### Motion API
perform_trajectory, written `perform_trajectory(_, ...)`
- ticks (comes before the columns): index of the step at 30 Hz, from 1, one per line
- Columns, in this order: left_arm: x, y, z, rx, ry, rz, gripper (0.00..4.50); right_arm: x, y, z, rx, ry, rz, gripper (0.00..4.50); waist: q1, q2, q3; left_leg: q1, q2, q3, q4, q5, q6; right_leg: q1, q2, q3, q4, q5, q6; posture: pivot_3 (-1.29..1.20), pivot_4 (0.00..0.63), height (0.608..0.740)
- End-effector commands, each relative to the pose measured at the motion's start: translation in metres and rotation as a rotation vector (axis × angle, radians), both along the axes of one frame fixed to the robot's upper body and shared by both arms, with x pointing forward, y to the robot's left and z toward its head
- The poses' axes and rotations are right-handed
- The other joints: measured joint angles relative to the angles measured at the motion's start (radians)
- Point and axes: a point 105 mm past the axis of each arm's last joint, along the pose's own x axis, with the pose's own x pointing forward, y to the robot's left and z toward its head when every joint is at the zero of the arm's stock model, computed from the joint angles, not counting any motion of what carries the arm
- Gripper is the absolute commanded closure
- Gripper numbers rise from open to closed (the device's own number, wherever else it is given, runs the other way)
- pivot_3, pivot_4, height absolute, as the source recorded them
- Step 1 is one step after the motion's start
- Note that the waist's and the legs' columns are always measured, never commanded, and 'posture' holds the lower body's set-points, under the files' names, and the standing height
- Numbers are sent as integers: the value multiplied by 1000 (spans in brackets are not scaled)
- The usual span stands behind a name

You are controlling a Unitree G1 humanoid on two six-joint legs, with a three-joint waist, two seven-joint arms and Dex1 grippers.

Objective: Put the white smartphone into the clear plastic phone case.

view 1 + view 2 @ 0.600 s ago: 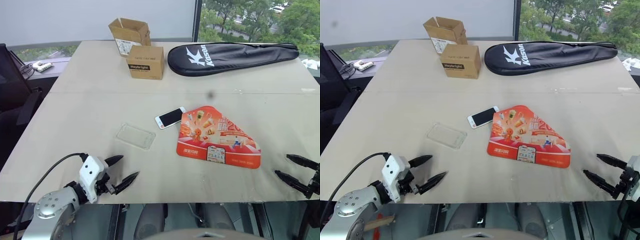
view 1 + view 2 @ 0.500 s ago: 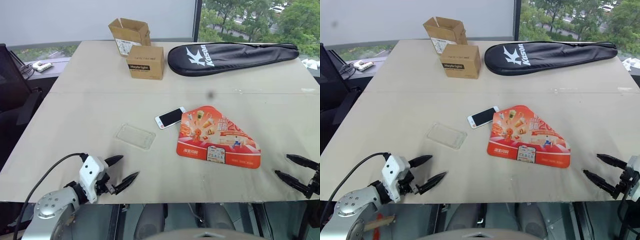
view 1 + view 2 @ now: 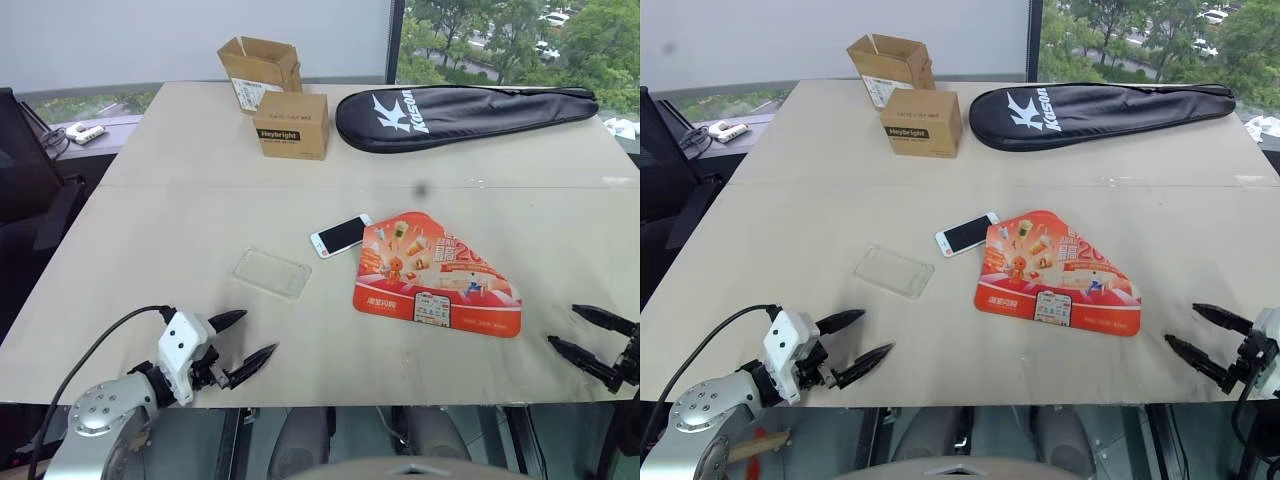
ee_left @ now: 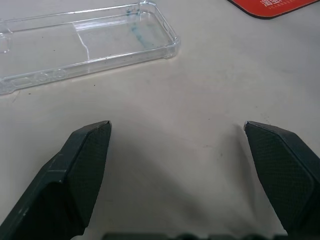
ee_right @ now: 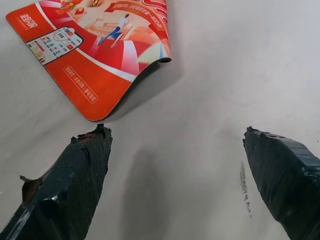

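Observation:
The white smartphone (image 3: 340, 236) lies screen up near the middle of the table, its end touching the orange-red packet (image 3: 434, 274). The clear plastic phone case (image 3: 271, 272) lies flat a little to its left and nearer me; its shell (image 4: 90, 42) also shows in the left wrist view. My left gripper (image 3: 243, 339) hovers open at the table's near left edge, short of the case, nothing between its fingers. At the near right edge my right gripper (image 3: 577, 332) stands open and empty, just right of the packet's corner (image 5: 100, 65).
Two cardboard boxes (image 3: 278, 96) stand at the back of the table, one open. A black racket bag (image 3: 460, 110) lies at the back right. A dark chair (image 3: 30, 170) sits off the table's left side.

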Motion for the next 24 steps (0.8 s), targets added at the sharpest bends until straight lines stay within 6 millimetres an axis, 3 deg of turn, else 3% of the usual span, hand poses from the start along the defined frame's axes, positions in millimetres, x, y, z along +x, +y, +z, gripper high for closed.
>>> perform_trajectory(1, 0, 1, 3, 0, -17, 0, 37, 2, -2, 13, -5, -52, -4, 0, 0, 0, 0, 0, 0, 0, 0, 0, 0, 0, 0, 0, 0, 0, 0, 0, 150, 740)
perform_trajectory(8, 7, -4, 17, -31, -60, -24, 37, 22, 16, 35, 59, -135, 25, 0, -2, 1, -1, 0, 0, 0, 0, 0, 0, 0, 0, 0, 0, 0, 0, 0, 150, 740)
perform_trajectory(12, 13, -18, 41, -132, -36, -112, 37, 48, 48, 50, 114, -145, 54, 0, -1, 1, -1, 0, 0, -1, 0, 0, 0, 0, 1, 0, 1, 1, -1, 0, 150, 740)
perform_trajectory(15, 17, -25, 56, -140, -57, -158, 37, 63, 68, 52, 133, -119, 70, 0, -1, 1, -1, 0, 0, -1, 0, 0, 0, 0, 1, 0, 1, 2, -2, 0, 150, 740)
perform_trajectory(19, 20, -34, 71, -138, -81, -216, 37, 87, 90, 35, -8, -6, 29, 0, -2, 1, -1, -1, 0, -1, 0, 0, 0, 0, 1, 0, 1, 2, -2, 0, 150, 740)
perform_trajectory(24, 20, -38, 83, -142, -99, -254, 37, 92, 123, 43, 59, 25, 107, 0, -1, 1, 0, -1, -1, -2, 0, 0, 0, -1, 1, -1, 1, 2, -2, 0, 150, 740)
